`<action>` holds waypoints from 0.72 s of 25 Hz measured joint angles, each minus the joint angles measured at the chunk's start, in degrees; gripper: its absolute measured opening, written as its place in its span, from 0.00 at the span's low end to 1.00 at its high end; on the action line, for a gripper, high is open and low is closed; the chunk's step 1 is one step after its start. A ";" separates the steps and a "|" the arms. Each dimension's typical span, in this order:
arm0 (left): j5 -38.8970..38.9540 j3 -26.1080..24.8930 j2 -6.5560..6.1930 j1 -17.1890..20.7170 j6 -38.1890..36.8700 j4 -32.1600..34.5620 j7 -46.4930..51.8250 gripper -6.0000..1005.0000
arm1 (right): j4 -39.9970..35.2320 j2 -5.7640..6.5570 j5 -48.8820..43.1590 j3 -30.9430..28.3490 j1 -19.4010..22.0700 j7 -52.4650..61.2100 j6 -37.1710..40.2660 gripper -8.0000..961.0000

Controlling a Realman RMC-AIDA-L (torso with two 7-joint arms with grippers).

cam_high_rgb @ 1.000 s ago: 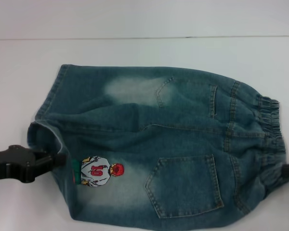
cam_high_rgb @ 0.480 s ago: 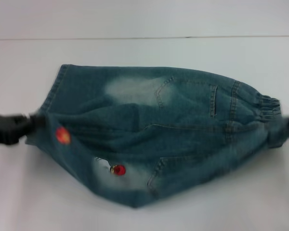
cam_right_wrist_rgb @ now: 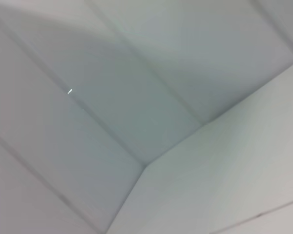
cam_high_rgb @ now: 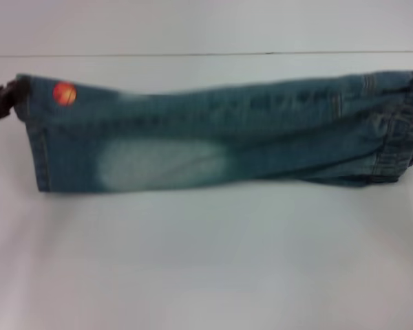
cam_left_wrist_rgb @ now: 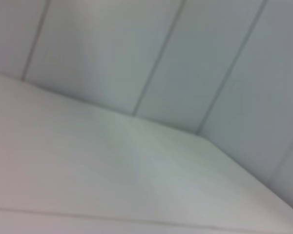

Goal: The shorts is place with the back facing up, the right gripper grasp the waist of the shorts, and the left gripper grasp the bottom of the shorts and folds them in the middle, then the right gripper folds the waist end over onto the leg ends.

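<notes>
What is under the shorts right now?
Bare white table below the shorts. Their far layer is covered. The left gripper holds the hem corner.

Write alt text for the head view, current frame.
Denim shorts, folded lengthwise into a long strip, stretch across a white table, with the leg hem at the robot's left and the ruffled waist at its right. The left gripper holds the hem's upper corner, beside an orange ball patch.
</notes>
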State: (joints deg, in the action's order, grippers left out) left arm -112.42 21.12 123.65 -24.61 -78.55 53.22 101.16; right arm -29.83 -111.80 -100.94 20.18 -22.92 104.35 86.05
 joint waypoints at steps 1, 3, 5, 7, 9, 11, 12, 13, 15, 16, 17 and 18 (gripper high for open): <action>0.34 0.03 -0.03 -0.85 1.61 -0.85 -0.04 0.06 | 0.17 -0.26 0.90 -0.03 -0.18 0.24 -1.51 0.03; 0.55 0.37 0.00 -2.58 5.27 -2.41 -0.05 0.06 | 0.45 -0.94 2.58 -0.06 -0.35 0.40 -4.32 0.03; 0.54 1.57 0.02 -4.20 9.35 -4.35 -0.06 0.06 | 0.78 -1.58 3.75 -0.03 -0.62 0.41 -6.94 0.04; 0.51 3.55 -0.15 -5.82 13.62 -6.73 -0.06 0.06 | 1.64 -1.79 3.76 0.28 -1.15 0.41 -9.30 0.04; 0.43 5.86 -0.28 -7.26 17.02 -8.57 -0.05 0.06 | 2.91 -1.81 3.54 1.01 -1.80 0.55 -11.45 0.04; 0.35 8.66 -0.27 -8.40 19.49 -9.50 0.05 0.06 | 3.75 -1.77 3.40 2.45 -2.21 1.64 -13.75 0.04; 0.36 9.68 -0.20 -8.65 20.18 -9.59 0.17 0.05 | 3.85 -1.78 3.39 3.02 -2.27 2.22 -14.57 0.04; 0.44 10.74 -0.10 -8.85 20.80 -9.60 0.28 0.06 | 3.96 -1.78 3.38 3.74 -2.33 2.93 -15.61 0.04; 0.74 11.73 0.08 -9.05 21.22 -9.45 0.44 0.08 | 3.97 -1.80 3.38 4.70 -2.34 3.82 -16.79 0.04; 0.88 11.87 0.12 -9.10 21.31 -9.38 0.56 0.08 | 3.97 -1.80 3.38 5.14 -2.32 4.04 -17.23 0.04; 1.04 11.87 0.17 -9.11 21.38 -9.32 0.81 0.09 | 3.97 -1.82 3.38 5.36 -2.27 4.02 -17.44 0.04; 1.28 11.82 0.21 -9.07 21.42 -9.25 1.07 0.10 | 3.97 -1.85 3.39 5.54 -2.17 3.91 -17.59 0.04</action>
State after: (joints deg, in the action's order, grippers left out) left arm -111.14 32.94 123.86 -33.68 -57.12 43.97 102.23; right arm -25.87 -113.65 -97.56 25.71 -25.09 108.27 68.47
